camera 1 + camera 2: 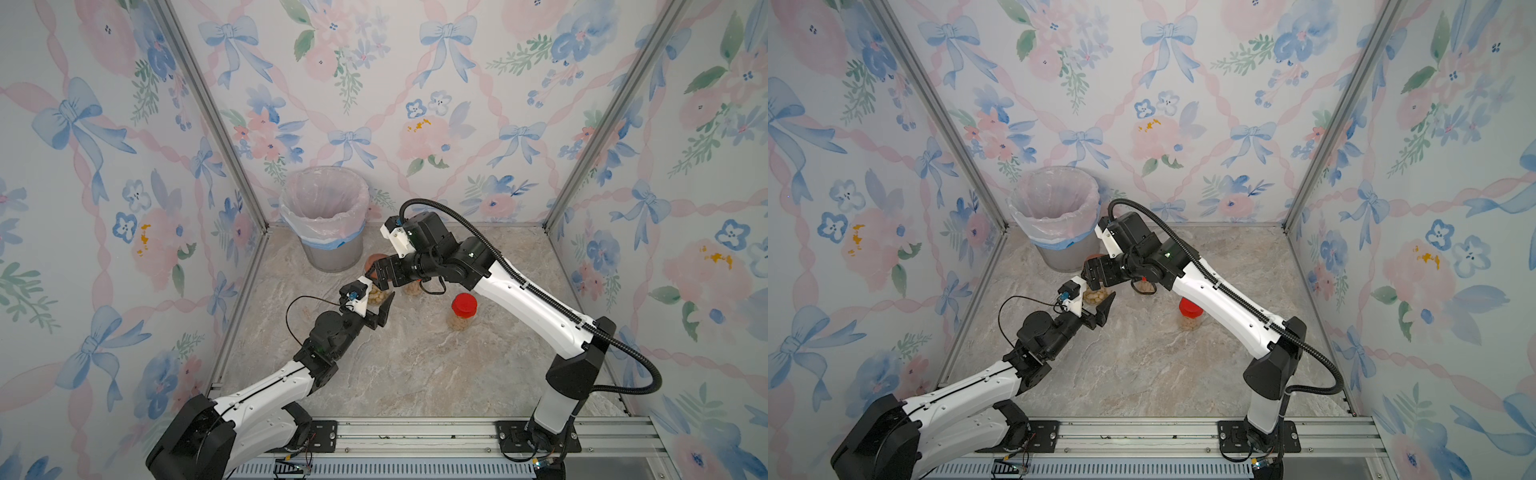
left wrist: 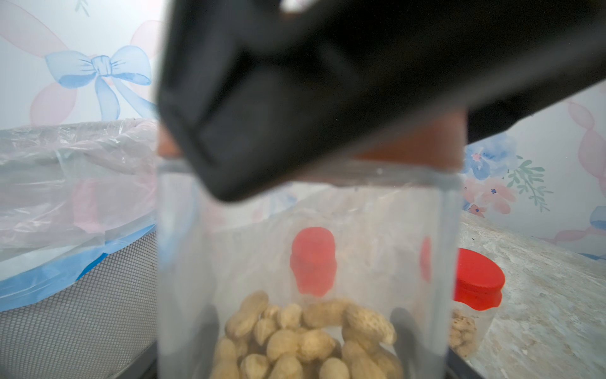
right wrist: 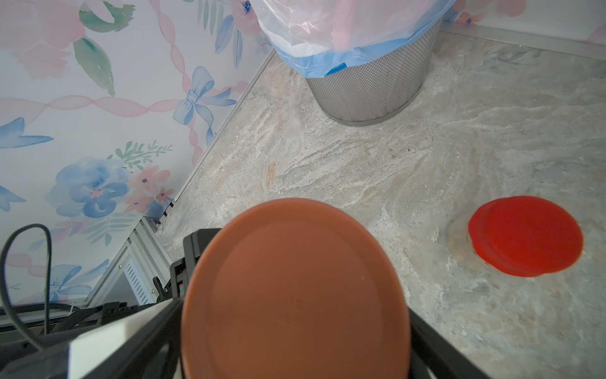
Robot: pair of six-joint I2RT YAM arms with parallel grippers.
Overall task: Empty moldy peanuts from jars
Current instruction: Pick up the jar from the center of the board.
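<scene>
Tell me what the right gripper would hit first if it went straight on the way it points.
The brown lid of the wide jar, directly ahead inside the right gripper; contact unclear.

No legible text or labels

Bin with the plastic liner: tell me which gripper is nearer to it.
Right. The right gripper is at the brown lid, beside the bin; the left gripper flanks the jar below it, farther off.

Tan peanuts (image 2: pixel 308 341), brown-lidded jar (image 3: pixel 295 288), red-lidded jar (image 1: pixel 462 311), beige marbled table (image 1: pixel 415 365), pink-and-blue floral wallpaper (image 1: pixel 374 83)
</scene>
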